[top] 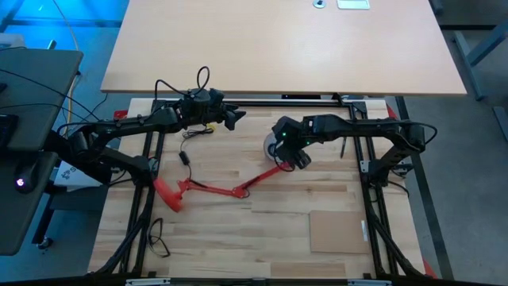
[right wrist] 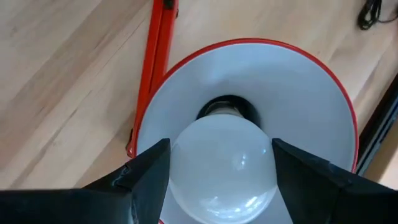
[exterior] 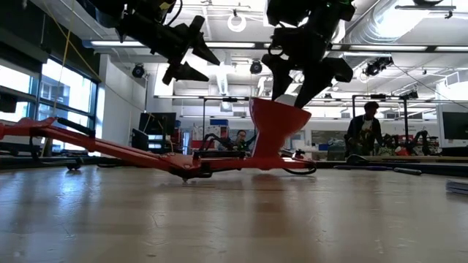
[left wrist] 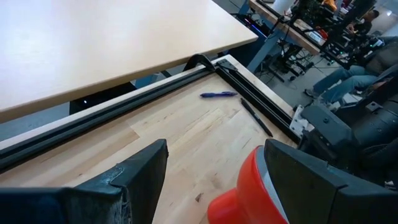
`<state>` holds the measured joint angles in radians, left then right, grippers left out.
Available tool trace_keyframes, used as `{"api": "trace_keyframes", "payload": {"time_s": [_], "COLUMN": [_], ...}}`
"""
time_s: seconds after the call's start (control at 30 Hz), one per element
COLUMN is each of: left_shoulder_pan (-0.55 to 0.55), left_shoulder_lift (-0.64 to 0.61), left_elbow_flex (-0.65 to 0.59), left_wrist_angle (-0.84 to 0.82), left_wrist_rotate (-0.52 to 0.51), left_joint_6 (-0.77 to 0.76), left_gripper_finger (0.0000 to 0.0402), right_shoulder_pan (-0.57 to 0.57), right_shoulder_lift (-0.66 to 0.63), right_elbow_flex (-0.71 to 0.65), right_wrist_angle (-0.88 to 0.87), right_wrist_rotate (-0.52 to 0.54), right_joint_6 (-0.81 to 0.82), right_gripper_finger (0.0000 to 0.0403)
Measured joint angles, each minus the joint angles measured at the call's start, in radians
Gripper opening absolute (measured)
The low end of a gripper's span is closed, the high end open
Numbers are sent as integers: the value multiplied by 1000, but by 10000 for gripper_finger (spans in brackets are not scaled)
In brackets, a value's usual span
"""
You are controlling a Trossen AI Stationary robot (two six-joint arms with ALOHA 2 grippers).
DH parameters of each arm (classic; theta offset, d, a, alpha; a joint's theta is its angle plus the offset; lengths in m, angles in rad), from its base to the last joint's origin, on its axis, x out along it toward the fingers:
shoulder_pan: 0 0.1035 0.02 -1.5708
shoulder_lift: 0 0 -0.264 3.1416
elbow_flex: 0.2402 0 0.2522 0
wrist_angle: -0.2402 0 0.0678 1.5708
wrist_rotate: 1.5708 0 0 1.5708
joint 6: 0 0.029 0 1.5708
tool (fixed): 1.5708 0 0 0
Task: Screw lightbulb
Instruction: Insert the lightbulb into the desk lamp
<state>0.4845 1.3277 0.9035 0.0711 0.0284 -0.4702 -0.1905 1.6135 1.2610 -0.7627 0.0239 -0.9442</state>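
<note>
Glass lightbulb (right wrist: 222,165) is light, smooth and fragile; my right gripper (right wrist: 221,168) clamps its widest part softly, inside red lamp shade (right wrist: 311,106)

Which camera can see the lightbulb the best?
The right wrist view. It looks straight down into the red lamp shade and shows the lightbulb between the right gripper's fingers, its base in the socket. In the high, low and left wrist views the bulb is hidden by the shade or gripper.
</note>
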Motion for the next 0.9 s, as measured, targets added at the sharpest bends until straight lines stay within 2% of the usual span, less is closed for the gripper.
{"api": "trace_keyframes", "payload": {"time_s": [0.07,0.27,0.47,0.77,0.9], "left_shoulder_pan": [0,0,0,0,0], "left_shoulder_lift": [0,0,0,0,0], "left_elbow_flex": [0,0,0,0,0], "left_wrist_angle": [0,0,0,0,0], "left_wrist_rotate": [0,0,1,1,1], "left_joint_6": [0,-9,-27,-50,-52], "left_gripper_finger": [261,261,261,261,261], "right_shoulder_pan": [0,0,0,3,3], "right_shoulder_lift": [0,0,0,0,0], "right_elbow_flex": [0,0,0,0,0], "right_wrist_angle": [10,27,42,45,49], "right_wrist_rotate": [1,-1,-36,-27,5], "right_joint_6": [-7,110,125,263,266], "right_gripper_finger": [252,252,252,252,271]}}
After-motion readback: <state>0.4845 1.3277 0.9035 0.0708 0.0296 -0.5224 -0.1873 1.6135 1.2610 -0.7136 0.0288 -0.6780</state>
